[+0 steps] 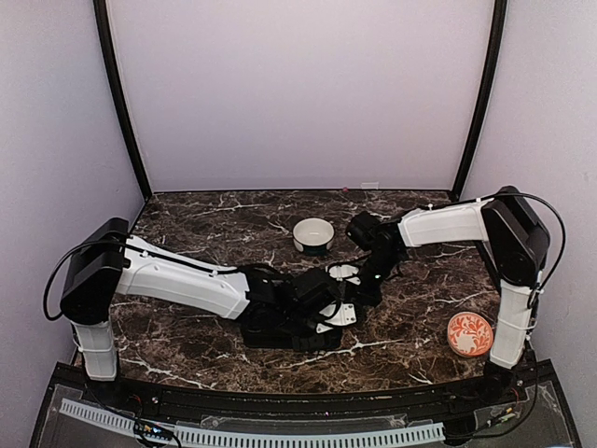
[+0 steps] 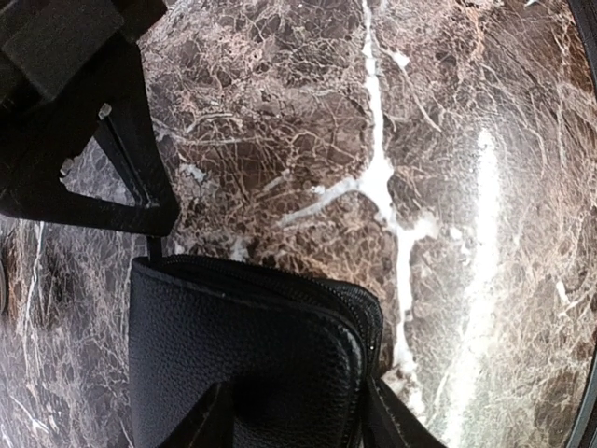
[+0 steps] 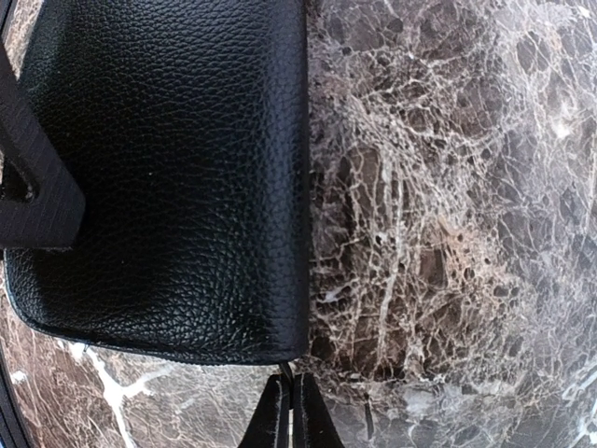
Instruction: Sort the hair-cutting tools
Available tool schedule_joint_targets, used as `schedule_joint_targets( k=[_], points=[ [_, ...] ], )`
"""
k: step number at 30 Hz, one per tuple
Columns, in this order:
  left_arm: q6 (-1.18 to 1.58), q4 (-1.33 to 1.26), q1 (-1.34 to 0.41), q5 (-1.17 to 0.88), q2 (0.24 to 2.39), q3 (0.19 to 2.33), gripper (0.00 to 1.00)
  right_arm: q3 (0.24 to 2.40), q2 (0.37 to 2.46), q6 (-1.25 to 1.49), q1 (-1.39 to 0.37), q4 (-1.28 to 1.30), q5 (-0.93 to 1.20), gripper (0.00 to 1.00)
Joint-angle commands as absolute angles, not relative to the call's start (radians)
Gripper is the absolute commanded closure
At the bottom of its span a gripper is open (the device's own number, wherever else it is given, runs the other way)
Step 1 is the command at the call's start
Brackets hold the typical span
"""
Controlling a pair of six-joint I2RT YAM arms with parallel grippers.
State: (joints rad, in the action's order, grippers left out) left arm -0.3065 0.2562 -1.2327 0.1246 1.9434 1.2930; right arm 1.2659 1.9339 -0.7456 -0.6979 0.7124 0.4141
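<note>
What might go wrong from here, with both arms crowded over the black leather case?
The left gripper and right gripper work close together at the black leather zip case, so they may collide. The case simply rests on the brown marble table; a pull could drag it toward the white round bowl.

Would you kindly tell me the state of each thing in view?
Case: lying flat, zip unclear.
Bowl: upright, looks empty.
Orange dish: upright, looks empty.
Left gripper: open, straddling the case.
Right gripper: shut beside the case's edge.
</note>
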Motion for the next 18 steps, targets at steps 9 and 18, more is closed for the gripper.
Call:
schedule_joint_targets(
  k=[9, 18],
  points=[
    [-0.326, 0.291, -1.231, 0.223, 2.02, 1.325, 0.68, 1.25, 1.903, -0.748, -0.692, 0.747, 0.401, 1.0],
    [-0.288, 0.255, -1.213, 0.31, 2.026, 1.299, 0.79, 1.16, 1.807, -0.755, -0.692, 0.78, 0.458, 1.0]
  ],
)
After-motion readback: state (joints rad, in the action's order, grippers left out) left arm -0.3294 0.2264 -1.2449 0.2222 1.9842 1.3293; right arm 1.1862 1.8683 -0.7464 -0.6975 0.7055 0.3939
